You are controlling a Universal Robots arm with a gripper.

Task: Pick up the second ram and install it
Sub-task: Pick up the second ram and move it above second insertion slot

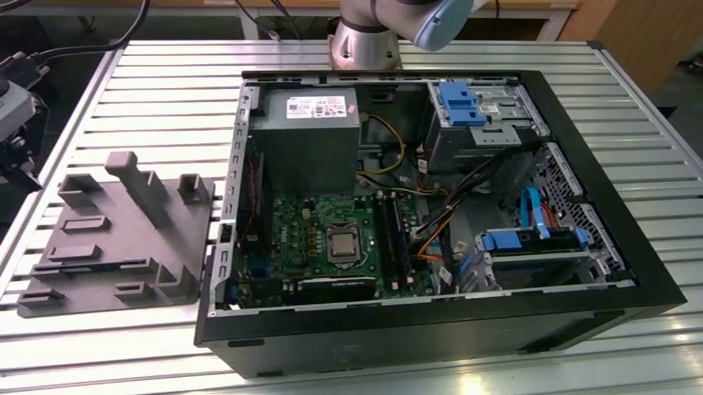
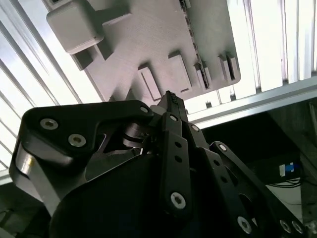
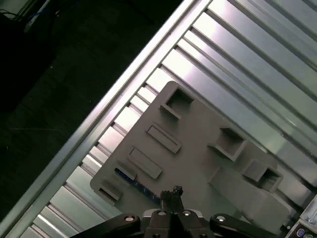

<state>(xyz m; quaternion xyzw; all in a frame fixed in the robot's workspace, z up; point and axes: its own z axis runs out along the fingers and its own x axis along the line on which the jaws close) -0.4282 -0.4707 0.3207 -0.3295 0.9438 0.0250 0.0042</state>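
End effector (image 3: pixel 174 194) hangs above the grey fixture plate (image 3: pixel 198 148), its fingers pressed together with nothing between them in both wrist views. Just beside the tips, the second ram (image 3: pixel 136 185) stands on edge in a slot near the plate's border. The plate rests on the slatted bench (image 3: pixel 247 59). In the exterior view, the open computer case (image 1: pixel 439 329) lies beside the plate.

A silver metal table of long ribbed aluminium slats (image 1: pixel 143 74) carries the whole scene. Beyond its corner, at the exterior view's right, stands a brown wooden panel (image 1: pixel 648 37). In the first wrist view, dark floor (image 3: pixel 49 89) lies beside the table, and bright light shines on the slats.
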